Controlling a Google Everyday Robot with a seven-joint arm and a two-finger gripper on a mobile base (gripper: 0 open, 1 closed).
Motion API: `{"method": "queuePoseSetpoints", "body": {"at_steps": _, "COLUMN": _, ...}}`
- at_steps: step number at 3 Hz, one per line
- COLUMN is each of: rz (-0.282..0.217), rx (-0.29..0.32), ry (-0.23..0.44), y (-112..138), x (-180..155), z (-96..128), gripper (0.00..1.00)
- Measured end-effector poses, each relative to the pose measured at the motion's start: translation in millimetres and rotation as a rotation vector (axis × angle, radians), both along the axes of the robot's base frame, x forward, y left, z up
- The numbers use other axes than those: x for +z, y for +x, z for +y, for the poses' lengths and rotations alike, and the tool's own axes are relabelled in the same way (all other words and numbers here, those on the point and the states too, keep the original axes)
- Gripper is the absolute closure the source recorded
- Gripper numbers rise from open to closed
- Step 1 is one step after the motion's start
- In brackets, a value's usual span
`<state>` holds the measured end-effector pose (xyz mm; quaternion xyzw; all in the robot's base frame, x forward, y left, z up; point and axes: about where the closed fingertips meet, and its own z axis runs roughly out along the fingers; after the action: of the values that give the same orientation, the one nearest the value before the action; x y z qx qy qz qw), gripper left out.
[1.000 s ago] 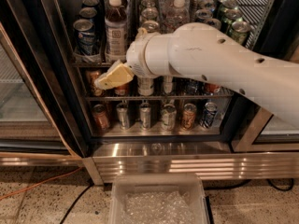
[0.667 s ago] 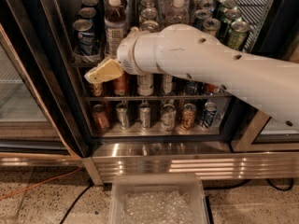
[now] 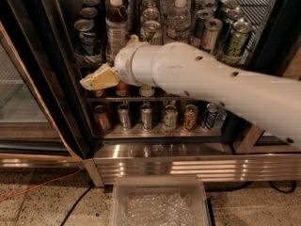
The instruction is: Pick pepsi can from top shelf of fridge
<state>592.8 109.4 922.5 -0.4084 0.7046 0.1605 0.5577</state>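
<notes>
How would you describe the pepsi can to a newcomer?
In the fridge, find the top shelf and its far left lane. The pepsi can stands frontmost, above the end effector; it is dark blue, while its right neighbour is a white-capped bottle.

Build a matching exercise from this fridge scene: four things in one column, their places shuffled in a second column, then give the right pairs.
Things
1. pepsi can
2. gripper
3. clear bin
4. green cans

Places
A. on the floor in front of the fridge
B. right end of the top shelf
C. left end of the top shelf
D. just below the left end of the top shelf

Pairs: 1-C, 2-D, 3-A, 4-B
</notes>
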Motion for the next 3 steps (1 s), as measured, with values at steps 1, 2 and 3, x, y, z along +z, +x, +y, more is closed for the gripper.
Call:
{"method": "queuePoseSetpoints", "body": {"at_steps": 1, "rz": 0.036, "rx": -0.032, "ry": 0.114, "y": -17, "x": -19, "z": 32, "gripper": 0.0}}
{"method": "queuePoseSetpoints", "body": {"at_steps": 2, "rz": 0.022, "rx": -0.063, "ry": 0.193, "y": -24, "x": -21, "z": 58, "gripper": 0.0}}
{"method": "queuePoseSetpoints", "body": {"at_steps": 3, "rz": -0.031, "rx": -0.11, "ry": 0.243, "y": -19, "x": -14, "z": 80, "gripper": 0.0}}
